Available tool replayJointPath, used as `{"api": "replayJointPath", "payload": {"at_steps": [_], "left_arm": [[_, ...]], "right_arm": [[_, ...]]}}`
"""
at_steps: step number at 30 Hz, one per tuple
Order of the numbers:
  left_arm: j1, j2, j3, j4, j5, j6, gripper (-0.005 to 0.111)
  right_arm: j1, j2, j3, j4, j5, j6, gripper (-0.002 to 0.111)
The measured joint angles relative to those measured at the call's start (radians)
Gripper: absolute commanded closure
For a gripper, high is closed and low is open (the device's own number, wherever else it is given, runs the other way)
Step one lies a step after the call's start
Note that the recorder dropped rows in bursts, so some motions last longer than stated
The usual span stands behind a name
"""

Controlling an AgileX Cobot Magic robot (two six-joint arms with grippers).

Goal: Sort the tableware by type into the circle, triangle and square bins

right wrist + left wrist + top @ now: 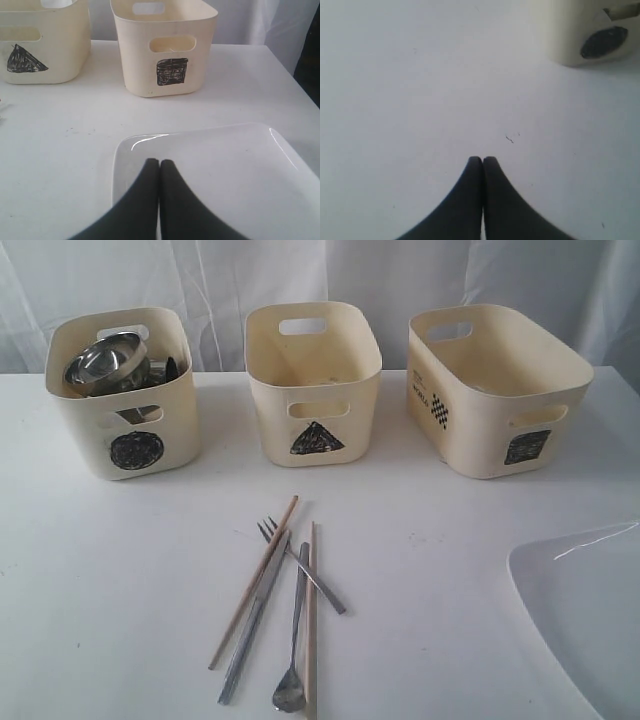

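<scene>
Three cream bins stand in a row at the back. The circle bin (122, 390) on the left holds a steel bowl (100, 363) and other steel ware. The triangle bin (313, 380) is in the middle and the square bin (495, 385) on the right. In front lie two wooden chopsticks (254, 580), a steel fork (300, 565), a knife (254, 620) and a spoon (293, 660). The large white square plate (585, 615) sits at the front right. My left gripper (482, 160) is shut over bare table near the circle bin (590, 35). My right gripper (159, 162) is shut above the plate (225, 170).
A white cloth backdrop hangs behind the bins. The white table's right edge (295, 80) runs close past the square bin (165, 45). The triangle bin (40, 40) shows beside it in the right wrist view. Neither arm shows in the exterior view.
</scene>
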Motion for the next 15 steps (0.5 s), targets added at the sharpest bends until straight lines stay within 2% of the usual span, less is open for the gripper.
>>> {"api": "replayJointPath", "payload": {"at_steps": [3, 7, 15], "left_arm": [[0.024, -0.01, 0.072, 0.104, -0.093, -0.121, 0.107], [0.092, -0.102, 0.228, 0.157, -0.212, -0.169, 0.107], [0.115, -0.361, 0.419, 0.165, -0.202, -0.192, 0.107]], "right_arm": [[0.0, 0.0, 0.0, 0.0, 0.0, 0.002, 0.108], [0.0, 0.0, 0.0, 0.0, 0.0, 0.002, 0.108], [0.0, 0.0, 0.0, 0.0, 0.0, 0.002, 0.108]]}}
